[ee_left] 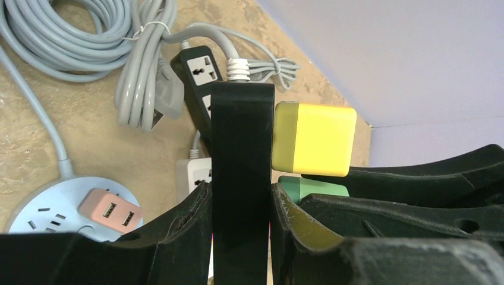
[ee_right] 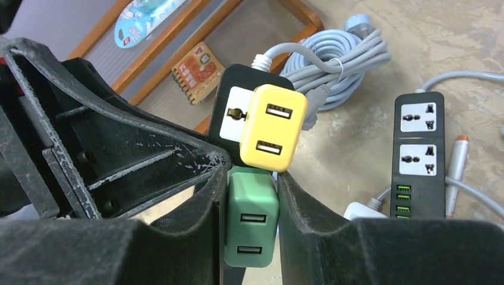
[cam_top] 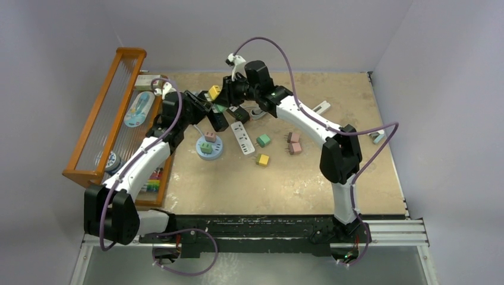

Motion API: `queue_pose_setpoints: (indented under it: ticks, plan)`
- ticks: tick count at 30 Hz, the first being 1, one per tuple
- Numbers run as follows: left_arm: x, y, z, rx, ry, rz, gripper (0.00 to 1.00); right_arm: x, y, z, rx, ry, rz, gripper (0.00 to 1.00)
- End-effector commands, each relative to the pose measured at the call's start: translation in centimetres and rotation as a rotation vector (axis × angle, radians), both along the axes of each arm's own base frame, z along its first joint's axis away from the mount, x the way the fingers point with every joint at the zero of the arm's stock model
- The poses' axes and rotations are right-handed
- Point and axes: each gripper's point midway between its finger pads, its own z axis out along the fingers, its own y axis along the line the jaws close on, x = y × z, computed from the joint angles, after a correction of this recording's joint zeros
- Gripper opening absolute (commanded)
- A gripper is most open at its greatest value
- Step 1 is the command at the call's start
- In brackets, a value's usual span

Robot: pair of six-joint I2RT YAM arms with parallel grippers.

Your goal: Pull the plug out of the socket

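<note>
The socket is a black power strip (ee_left: 242, 136) held up off the table, seen edge-on between the fingers of my left gripper (ee_left: 241, 196), which is shut on it. A yellow plug (ee_right: 273, 127) and a green plug (ee_right: 252, 219) sit in its face (ee_right: 233, 110). My right gripper (ee_right: 252, 178) is shut on the green plug, one finger on each side. In the left wrist view the yellow plug (ee_left: 315, 139) sticks out to the right, with the green plug (ee_left: 315, 189) just below it. From above, both grippers meet near the yellow plug (cam_top: 214, 92) at the back of the table.
A second black power strip (ee_right: 419, 154) and a white strip (cam_top: 241, 138) lie on the table. A round blue socket (cam_top: 209, 146) holds pink and green plugs. Loose plugs (cam_top: 263, 141) lie mid-table. Coiled grey cable (ee_left: 71, 35) lies at the back. A wooden rack (cam_top: 110, 113) lines the left edge.
</note>
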Motion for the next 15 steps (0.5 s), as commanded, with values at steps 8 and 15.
queue_pose_setpoints:
  ticks: [8, 15]
  plan:
    - [2.1, 12.4, 0.5, 0.282, 0.023, 0.442, 0.0, -3.5, -7.1, 9.4, 0.332, -0.054, 0.273, 0.0]
    - [2.7, 12.7, 1.0, 0.306, 0.026, 0.449, 0.0, -0.6, -7.6, 8.5, 0.199, -0.117, 0.096, 0.0]
